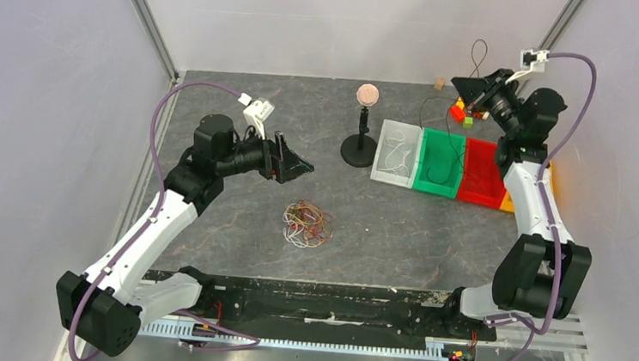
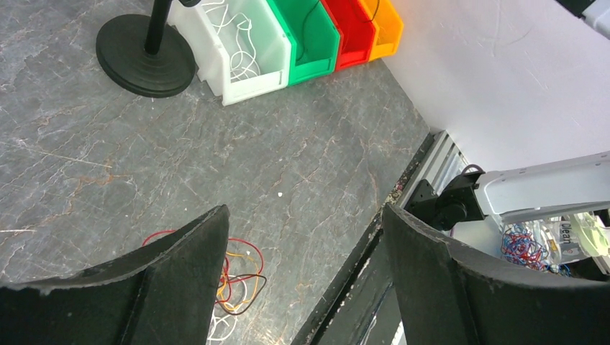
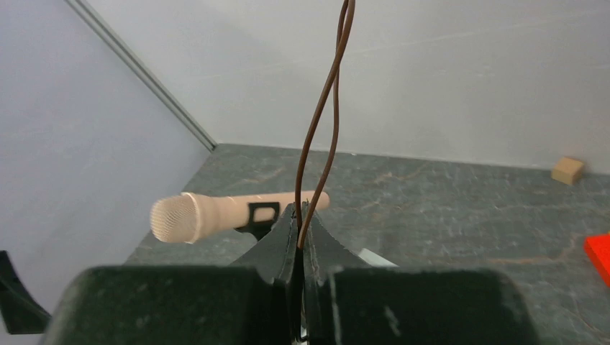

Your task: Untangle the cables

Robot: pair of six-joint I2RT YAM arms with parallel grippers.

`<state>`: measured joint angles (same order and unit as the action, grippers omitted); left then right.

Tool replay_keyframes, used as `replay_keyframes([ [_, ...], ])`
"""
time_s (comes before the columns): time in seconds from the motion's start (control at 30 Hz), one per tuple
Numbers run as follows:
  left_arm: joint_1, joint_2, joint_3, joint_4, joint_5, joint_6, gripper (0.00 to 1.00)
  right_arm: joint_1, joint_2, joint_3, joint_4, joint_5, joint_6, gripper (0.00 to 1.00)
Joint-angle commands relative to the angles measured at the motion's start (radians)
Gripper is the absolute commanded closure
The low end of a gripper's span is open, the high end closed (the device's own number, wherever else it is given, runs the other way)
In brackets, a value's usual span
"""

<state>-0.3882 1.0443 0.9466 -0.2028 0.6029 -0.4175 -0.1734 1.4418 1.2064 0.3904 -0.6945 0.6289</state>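
The cables [image 1: 307, 224] lie in a small tangle of red, orange, white and dark loops on the grey table, in front of the arms' bases. My left gripper [image 1: 300, 169] hovers above and behind the tangle, open, with nothing between its fingers. In the left wrist view the cables [image 2: 241, 273] show partly behind the left finger of that open gripper [image 2: 306, 215]. My right gripper [image 1: 465, 87] is raised at the back right, shut on one thin brown cable [image 1: 478, 55] that loops upward. The right wrist view shows the gripper [image 3: 300, 215] pinching that twisted cable [image 3: 324, 122].
A microphone [image 1: 366, 94] stands on a black round base [image 1: 358, 152] at mid-back. Beside it sit a white bin [image 1: 396, 152] with white wires, a green bin [image 1: 440, 162] with a dark wire, and a red bin [image 1: 482, 172]. A wooden block [image 1: 438, 84] lies near the back wall.
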Motion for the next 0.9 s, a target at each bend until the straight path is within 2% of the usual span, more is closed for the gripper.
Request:
replay_keyframes([
  [0.0,0.003,-0.018,-0.012,0.041,-0.008,0.0,0.16,-0.022,-0.012,-0.084,0.096,0.063,-0.131,1.0],
  [0.2,0.003,-0.009,-0.014,0.049,-0.001,-0.004,0.16,-0.017,0.025,-0.158,0.184,0.127,-0.095,1.0],
  [0.4,0.003,-0.005,-0.02,0.061,-0.008,-0.015,0.16,0.078,0.054,-0.156,0.328,0.313,-0.02,1.0],
  [0.6,0.003,-0.015,-0.013,0.054,-0.012,-0.007,0.15,0.168,0.06,-0.159,0.36,0.346,0.09,1.0],
  [0.87,0.005,-0.022,-0.014,0.049,-0.007,0.0,0.15,0.149,0.08,-0.304,0.41,0.378,0.185,1.0],
])
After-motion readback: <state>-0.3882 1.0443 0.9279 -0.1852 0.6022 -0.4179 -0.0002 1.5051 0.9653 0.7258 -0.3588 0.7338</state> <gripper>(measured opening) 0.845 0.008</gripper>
